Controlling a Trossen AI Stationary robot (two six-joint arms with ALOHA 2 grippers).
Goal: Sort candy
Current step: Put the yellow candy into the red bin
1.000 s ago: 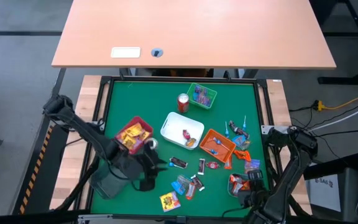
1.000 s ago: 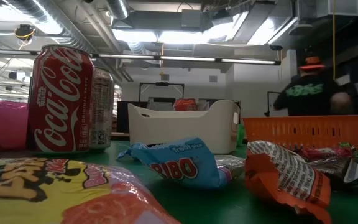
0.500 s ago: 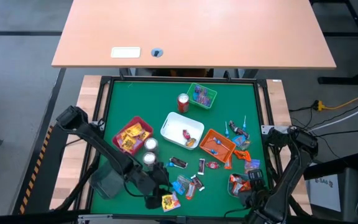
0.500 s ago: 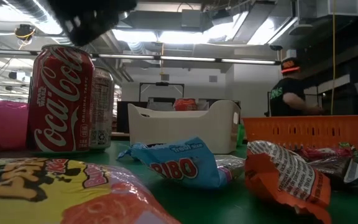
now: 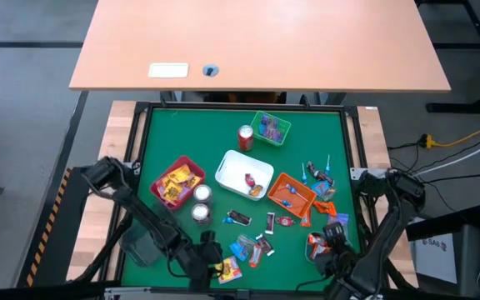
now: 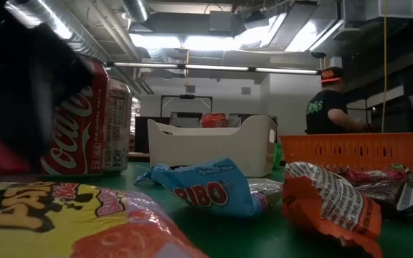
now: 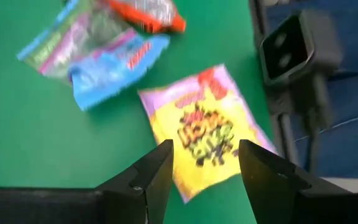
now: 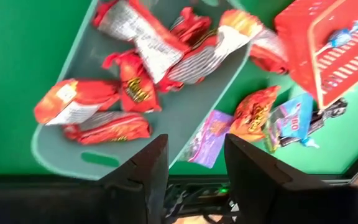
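On the left of the green worktop (image 5: 161, 133), a red tray (image 5: 176, 180) holds yellow packets, with two small round cans (image 5: 200, 202) just beside it. The left gripper (image 7: 201, 163) hangs low at the front edge with its jaws spread and empty, directly over a yellow and purple packet (image 7: 202, 132) lying flat on the green; a blue packet (image 7: 114, 60) and an orange one (image 7: 146, 10) lie just beyond it. Toward the middle stand a white tray (image 5: 243, 174), a red can (image 5: 246, 137) and a green tray (image 5: 271, 127), with dark bars (image 5: 270, 222) loose on the worktop between them and the front. Further right, an orange tray (image 5: 292, 192) holds blue-stick lollipops. At the far right the right gripper (image 8: 193, 163) hovers with jaws apart, gripping nothing, over the edge of a grey-green tray (image 8: 73, 134) of orange packets (image 8: 132, 89); more candy (image 8: 253, 114) lies loose beside that tray.
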